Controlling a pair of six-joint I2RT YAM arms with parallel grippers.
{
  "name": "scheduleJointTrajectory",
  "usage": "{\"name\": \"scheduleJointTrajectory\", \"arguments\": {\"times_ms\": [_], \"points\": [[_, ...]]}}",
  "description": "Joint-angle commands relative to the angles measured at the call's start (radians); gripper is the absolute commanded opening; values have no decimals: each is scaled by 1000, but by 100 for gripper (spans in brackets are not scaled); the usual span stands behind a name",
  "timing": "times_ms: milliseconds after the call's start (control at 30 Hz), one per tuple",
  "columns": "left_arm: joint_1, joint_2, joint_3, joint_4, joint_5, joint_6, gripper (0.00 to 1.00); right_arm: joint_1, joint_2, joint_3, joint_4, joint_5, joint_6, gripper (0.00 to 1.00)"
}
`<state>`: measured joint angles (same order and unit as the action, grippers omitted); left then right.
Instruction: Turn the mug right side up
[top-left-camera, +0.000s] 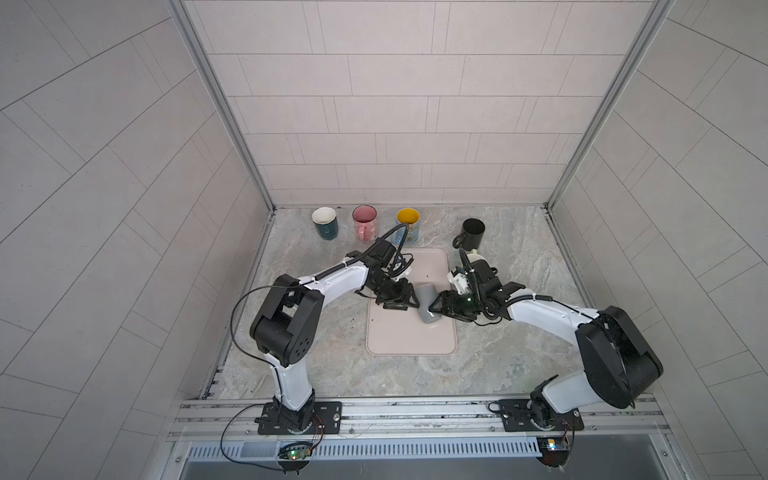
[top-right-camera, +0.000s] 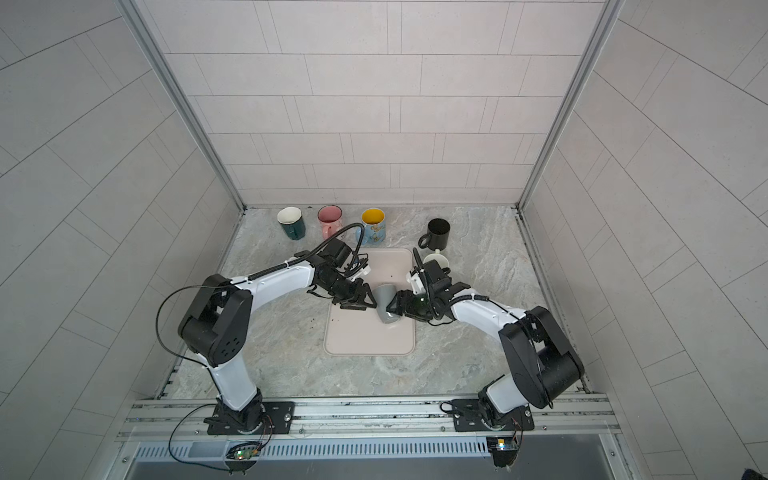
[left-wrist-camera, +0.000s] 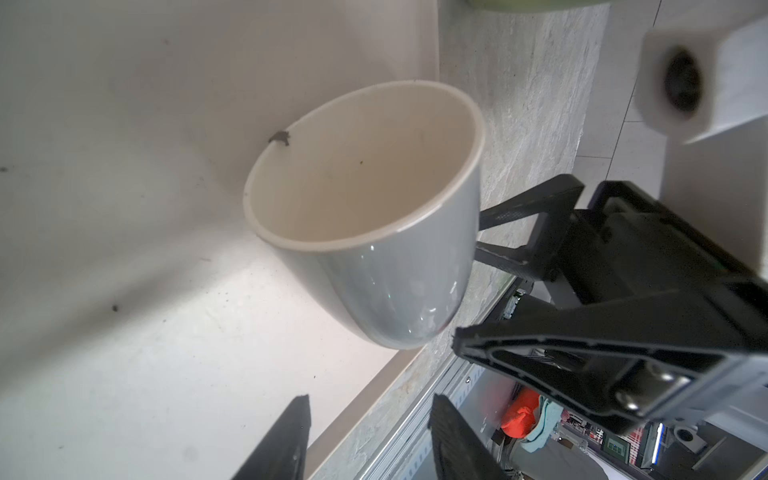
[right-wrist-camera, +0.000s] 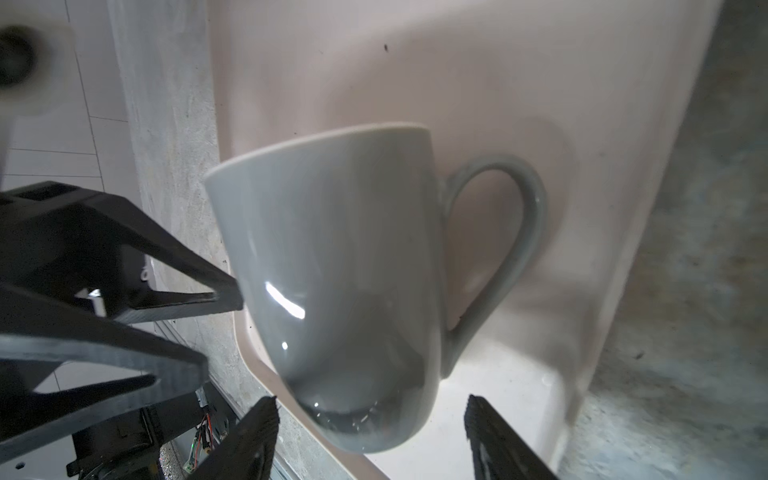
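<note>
grey mug (top-left-camera: 428, 303) lay on its side on the pink mat (top-left-camera: 411, 345). right gripper (right-wrist-camera: 372, 432) jaws stood apart around its base, not clamped, likely lining up to tip it. left gripper (left-wrist-camera: 368, 440), also open, sat beside the wall, probably bracing.

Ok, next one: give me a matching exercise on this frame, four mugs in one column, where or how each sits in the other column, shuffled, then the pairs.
Things
1. grey mug
2. black mug
3. teal mug
4. pink mug

Places or states
A. far left of the back row
B. second from the left in the back row
C. on its side on the beige mat
D. upright, off the mat's far right corner

Pairs: 1-C, 2-D, 3-A, 4-B
</note>
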<state>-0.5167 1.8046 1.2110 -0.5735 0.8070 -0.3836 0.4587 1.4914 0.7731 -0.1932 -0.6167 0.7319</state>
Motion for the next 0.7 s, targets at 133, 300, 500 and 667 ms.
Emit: {"name": "scheduleJointTrajectory", "arguments": {"times_ms": [133,300,500,667], "points": [[18,-9,25,19,-2,-3,53,-5,44,94,-24,18,-73,73],[38,-29,19,27,-8,-13,53,8,73,211,-164,58,-175,77],[111,-116,-31,17,-9,-5,53,71,155,378,-365,150,-296,99],[157,-195,-72,-18,-15,13,53,129,232,477,-470,255,-332,99]]}}
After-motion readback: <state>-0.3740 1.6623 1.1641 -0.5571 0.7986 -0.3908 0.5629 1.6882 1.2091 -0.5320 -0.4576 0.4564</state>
